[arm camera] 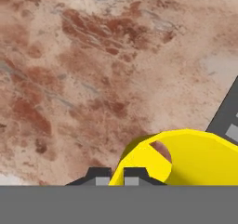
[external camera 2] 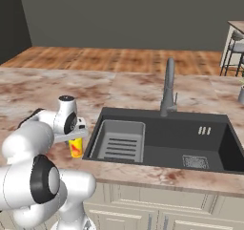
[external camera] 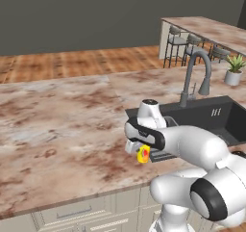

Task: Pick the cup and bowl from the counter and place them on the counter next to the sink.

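The small yellow cup (external camera: 143, 155) (external camera 2: 75, 148) (arm camera: 186, 155), with a red-orange mark on its side, hangs under my gripper (external camera: 140, 149) (external camera 2: 76, 140) (arm camera: 116, 175). The gripper is shut on the cup's rim, one fingertip on each side of the wall. The cup sits low over the marbled counter (external camera: 62, 125) (external camera 2: 47, 90) (arm camera: 93, 79), just left of the dark sink (external camera: 211, 111) (external camera 2: 167, 129); I cannot tell if its base touches the stone. A dark corner of the sink (arm camera: 228, 116) appears at the right of the hand view. The bowl is out of view.
A tall grey gooseneck tap (external camera: 197, 72) (external camera 2: 167, 86) rises behind the basin. A grey drainer rack (external camera 2: 119, 141) lies in the sink's left half. A white plant pot (external camera: 234, 74) stands at the far right, and bar stools (external camera: 178, 41) stand by a second counter behind.
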Tool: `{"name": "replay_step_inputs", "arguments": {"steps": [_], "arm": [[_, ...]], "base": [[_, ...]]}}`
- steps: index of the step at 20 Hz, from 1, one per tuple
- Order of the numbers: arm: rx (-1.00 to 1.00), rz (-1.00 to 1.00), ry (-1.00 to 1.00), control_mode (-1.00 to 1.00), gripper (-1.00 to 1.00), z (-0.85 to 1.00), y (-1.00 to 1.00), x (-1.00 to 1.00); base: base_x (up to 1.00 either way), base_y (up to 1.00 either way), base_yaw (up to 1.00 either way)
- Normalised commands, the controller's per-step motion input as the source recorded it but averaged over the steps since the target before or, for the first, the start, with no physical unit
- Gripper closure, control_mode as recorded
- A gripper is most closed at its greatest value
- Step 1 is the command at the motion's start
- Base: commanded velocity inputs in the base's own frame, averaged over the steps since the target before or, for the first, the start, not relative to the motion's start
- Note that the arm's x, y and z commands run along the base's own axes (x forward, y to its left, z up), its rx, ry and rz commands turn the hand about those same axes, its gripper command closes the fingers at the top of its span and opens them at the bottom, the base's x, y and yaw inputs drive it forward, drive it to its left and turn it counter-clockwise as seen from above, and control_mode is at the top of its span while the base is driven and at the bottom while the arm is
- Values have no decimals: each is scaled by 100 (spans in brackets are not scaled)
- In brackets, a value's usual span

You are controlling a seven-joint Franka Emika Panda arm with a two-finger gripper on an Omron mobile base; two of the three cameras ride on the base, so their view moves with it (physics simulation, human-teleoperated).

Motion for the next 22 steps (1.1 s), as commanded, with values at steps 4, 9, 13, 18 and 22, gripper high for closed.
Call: {"name": "replay_step_inputs", "arguments": {"steps": [4,9,13,18,22], "arm": [[-3,4,0,-100,-100,0,-26,-14],[-1,0,0,-100,-100,0,0,0],[0,5,-2,-100,-100,6,3,-5],[0,10,-11,-100,-100,41,16,-18],[-1,10,-14,-100,-100,71,35,-7]], "base": [[0,0,0],[0,0,0],[0,0,0],[0,0,0],[0,0,0]]}}
